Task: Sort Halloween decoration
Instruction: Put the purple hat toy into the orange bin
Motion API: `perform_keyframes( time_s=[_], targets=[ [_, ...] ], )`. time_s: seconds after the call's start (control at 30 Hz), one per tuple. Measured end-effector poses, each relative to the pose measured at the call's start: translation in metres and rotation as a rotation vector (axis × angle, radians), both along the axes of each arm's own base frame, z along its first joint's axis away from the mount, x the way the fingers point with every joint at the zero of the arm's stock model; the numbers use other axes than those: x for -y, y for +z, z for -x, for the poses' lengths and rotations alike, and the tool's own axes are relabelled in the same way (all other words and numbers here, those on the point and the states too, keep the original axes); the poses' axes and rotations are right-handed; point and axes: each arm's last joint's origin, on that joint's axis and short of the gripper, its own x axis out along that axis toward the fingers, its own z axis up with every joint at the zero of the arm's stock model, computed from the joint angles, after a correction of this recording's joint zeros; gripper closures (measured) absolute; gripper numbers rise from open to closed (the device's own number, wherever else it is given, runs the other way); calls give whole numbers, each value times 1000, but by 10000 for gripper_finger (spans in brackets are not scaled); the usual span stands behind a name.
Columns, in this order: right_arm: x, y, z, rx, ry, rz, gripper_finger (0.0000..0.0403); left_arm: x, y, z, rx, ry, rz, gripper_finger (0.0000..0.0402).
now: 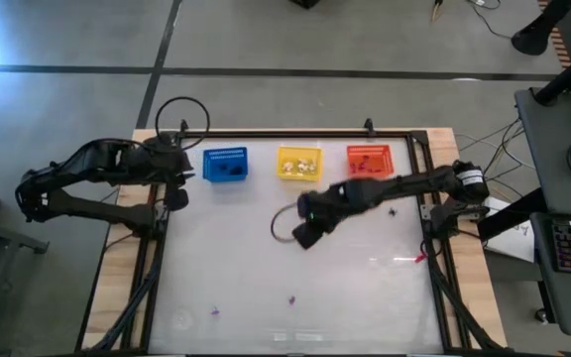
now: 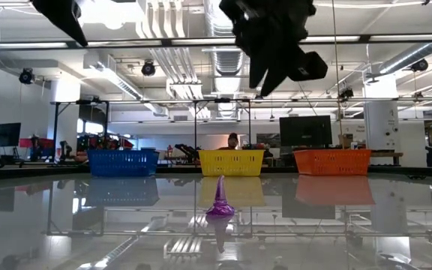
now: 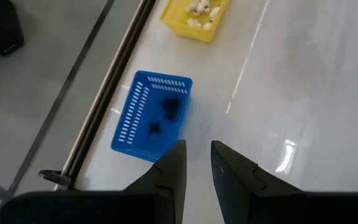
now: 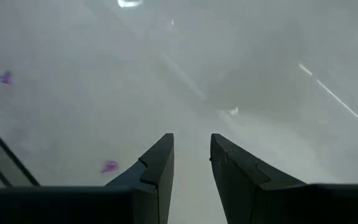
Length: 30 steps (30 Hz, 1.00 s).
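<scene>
Halloween decoration: one purple trinket (image 2: 220, 201), cone-shaped, stands upright on the glossy table (image 1: 266, 258) nearest the low camera; in the high view it sits near the front edge, with a second purple trinket (image 1: 214, 311) further left. Right gripper (image 4: 191, 163) hangs above mid-table, fingers parted by a narrow gap, nothing between them. A small black trinket (image 1: 394, 210) lies on the table just beside the right arm. Left gripper (image 3: 197, 168) hovers at the left rear, near the blue basket (image 3: 135, 121), fingers slightly apart, empty. At the back edge, a row: blue basket with black trinkets (image 3: 166, 107), yellow basket (image 1: 299, 162) with white trinkets (image 1: 301, 165), orange-red basket (image 1: 369, 159) with dark pieces.
</scene>
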Motion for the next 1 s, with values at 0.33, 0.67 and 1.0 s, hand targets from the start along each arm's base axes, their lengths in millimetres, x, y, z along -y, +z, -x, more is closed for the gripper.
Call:
perform_keyframes(
  time_s=[0.33, 0.67, 1.0],
  targets=[
    [-81, -3, 3, 79, -22, 44, 305, 2, 2, 5, 27, -42, 36, 345],
    [-121, -32, -15, 152, 144, 35, 311, 4, 1, 2, 32, -74, 81, 345],
    [-150, -76, -29, 77, -209, -125, 275, 4, 0, 1, 30, -84, 92, 345]
  ],
)
